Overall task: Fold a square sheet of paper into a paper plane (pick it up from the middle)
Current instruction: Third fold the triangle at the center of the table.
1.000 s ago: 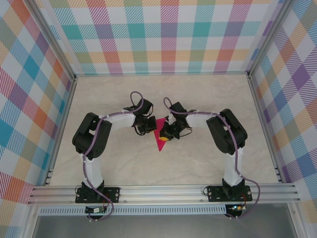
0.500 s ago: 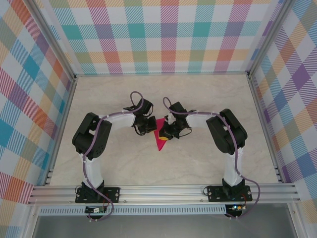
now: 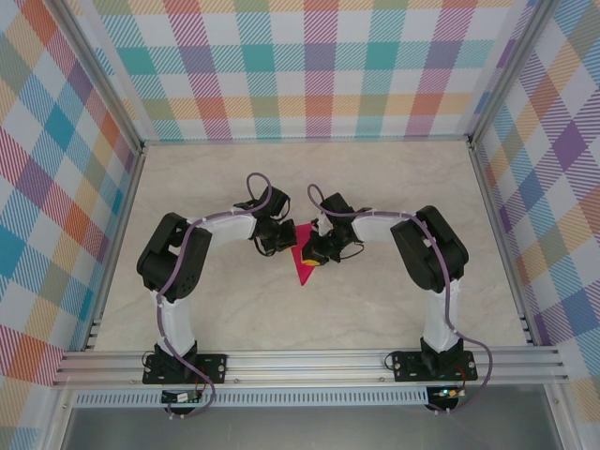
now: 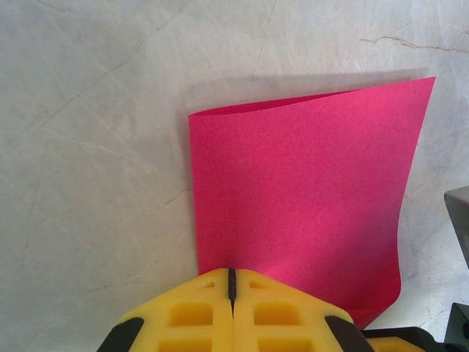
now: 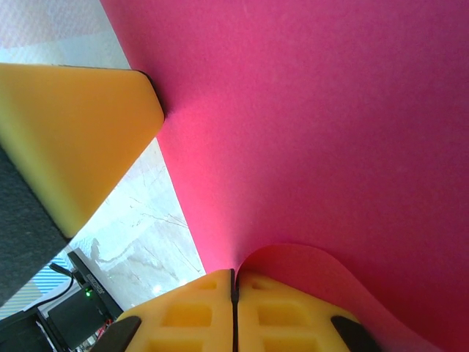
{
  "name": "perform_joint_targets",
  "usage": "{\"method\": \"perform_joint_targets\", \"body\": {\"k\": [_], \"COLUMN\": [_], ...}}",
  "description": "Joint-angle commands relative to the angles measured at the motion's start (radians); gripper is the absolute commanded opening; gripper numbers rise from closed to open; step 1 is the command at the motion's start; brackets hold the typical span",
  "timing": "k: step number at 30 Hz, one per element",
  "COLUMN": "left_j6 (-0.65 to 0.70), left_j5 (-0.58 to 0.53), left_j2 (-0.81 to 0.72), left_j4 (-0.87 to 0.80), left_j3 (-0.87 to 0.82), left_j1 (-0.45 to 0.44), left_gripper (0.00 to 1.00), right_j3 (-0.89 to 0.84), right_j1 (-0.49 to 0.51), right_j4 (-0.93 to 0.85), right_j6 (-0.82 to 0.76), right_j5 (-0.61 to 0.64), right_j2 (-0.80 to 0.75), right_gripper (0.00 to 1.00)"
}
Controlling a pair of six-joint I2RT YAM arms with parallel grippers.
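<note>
Table, pale and marbled, closed in on three sides by checked walls, with a metal rail along its near edge. Left arm and right arm rise from bases on that rail and bend inward, so that their wrists meet near the middle of the table. Sheet of paper, magenta-pink, sits between the two wrists at the table's centre; from above it reads as a narrow triangle with its tip toward the near edge. In the left wrist view the sheet spreads away from the fingers, its far edge bowed, with bare table around it. Left gripper: yellow fingers pressed together with no gap, clamped on the sheet's near edge. Right gripper: likewise closed, pinching a curled lip of the sheet. In the right wrist view, one yellow finger of the left gripper touches the sheet's edge at upper left.
</note>
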Motion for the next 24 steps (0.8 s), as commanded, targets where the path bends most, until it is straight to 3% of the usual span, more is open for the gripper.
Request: {"method": "perform_joint_targets", "body": {"k": [1,17,24], "left_j6": [0.010,0.010,0.016], "left_j5": [-0.009,-0.006,-0.014], "left_j2": [0.025,0.022,0.005], "left_j4": [-0.049,-0.052,-0.083], "left_j3": [-0.002,-0.006,0.030], "left_j1": [-0.004,-0.004,-0.004], "left_gripper": [0.04,0.04,0.04], "right_j3": [-0.028,0.003,-0.003], "right_j1": [0.008,0.008,0.008], "right_j4": [-0.058,-0.056,-0.069], "right_j6": [-0.026,-0.038,-0.048], "right_j5": [0.026,0.028,0.040], "right_j2": [-0.038,0.008,0.020], "right_gripper": [0.09,0.09,0.16]}}
